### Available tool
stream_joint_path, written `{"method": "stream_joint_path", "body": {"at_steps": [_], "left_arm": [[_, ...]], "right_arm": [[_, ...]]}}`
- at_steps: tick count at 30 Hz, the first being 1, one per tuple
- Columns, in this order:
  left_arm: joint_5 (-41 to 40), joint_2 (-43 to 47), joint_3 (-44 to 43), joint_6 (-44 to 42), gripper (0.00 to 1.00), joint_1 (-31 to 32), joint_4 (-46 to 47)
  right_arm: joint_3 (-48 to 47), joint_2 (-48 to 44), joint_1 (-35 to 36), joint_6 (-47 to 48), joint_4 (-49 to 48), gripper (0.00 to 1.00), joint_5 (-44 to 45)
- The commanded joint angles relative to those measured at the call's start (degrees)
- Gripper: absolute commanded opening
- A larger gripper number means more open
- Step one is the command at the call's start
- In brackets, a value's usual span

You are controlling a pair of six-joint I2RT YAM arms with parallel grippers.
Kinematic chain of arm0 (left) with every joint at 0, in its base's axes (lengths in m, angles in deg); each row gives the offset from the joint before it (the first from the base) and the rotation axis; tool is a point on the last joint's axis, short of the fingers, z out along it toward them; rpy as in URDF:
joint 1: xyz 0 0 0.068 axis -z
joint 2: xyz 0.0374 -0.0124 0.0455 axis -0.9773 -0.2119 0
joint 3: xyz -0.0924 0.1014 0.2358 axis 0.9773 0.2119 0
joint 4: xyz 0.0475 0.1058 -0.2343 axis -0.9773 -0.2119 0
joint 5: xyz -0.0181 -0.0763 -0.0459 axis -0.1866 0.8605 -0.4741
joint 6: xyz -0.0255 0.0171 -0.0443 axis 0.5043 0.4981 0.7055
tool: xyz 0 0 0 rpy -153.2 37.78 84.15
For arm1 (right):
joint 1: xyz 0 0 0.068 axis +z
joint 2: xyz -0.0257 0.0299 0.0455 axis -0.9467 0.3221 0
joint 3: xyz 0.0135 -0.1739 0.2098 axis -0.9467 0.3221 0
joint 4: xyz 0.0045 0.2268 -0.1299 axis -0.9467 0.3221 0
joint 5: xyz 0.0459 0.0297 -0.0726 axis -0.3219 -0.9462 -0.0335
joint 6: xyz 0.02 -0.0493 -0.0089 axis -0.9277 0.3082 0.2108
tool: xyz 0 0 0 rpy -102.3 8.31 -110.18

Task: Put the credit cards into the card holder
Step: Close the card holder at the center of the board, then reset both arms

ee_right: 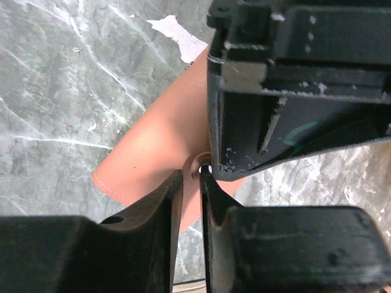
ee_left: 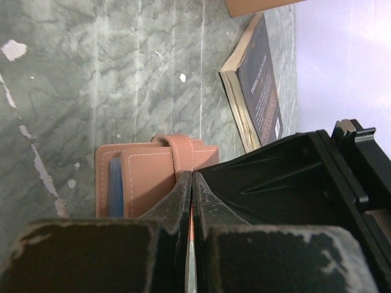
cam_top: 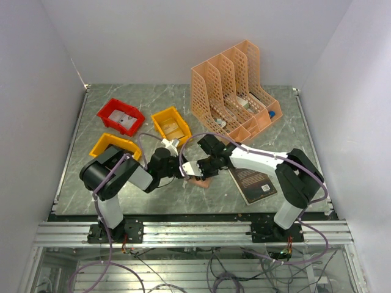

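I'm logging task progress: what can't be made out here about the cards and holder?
Top view: the card holder is mostly hidden under the left gripper and right gripper; what the red bin holds is too small.
Left wrist view: its fingers cover the holder's near part.
Right wrist view: the left gripper blocks much of the holder; the right grip is unclear.

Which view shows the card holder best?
Left wrist: the card holder shows its stitched salmon face, strap and a tucked blue card. Top external gives only a small, mostly covered pink patch; right wrist, a blurred close-up.
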Motion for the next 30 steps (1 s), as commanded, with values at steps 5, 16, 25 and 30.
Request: {"method": "stream_joint_path", "body": {"at_steps": [5,16,25,30], "left_arm": [[-4.5,10.4,-3.5,-8.6,0.11,-0.9,-15.1],[-25.1,44.5,-11.7,-29.4,0.68,-1.4,-46.6],[-30.1,46.1,-39.1,-39.3,0.99,-2.4,-68.7],[-25.0,42.9,-52.7,-39.9,0.99,-2.4,-76.0]], "right_arm": [[-4.0,-3.1,-6.6,-2.9,7.6,0.36,-10.1],[-14.0,-15.1,-20.9,-14.2,11.1,0.52,-11.9],[-32.7,-18.9,-33.9,-44.7,2.2,1.00,-1.2],[-43.6,-19.3,-34.6,-54.5,4.5,1.00,4.8]]}}
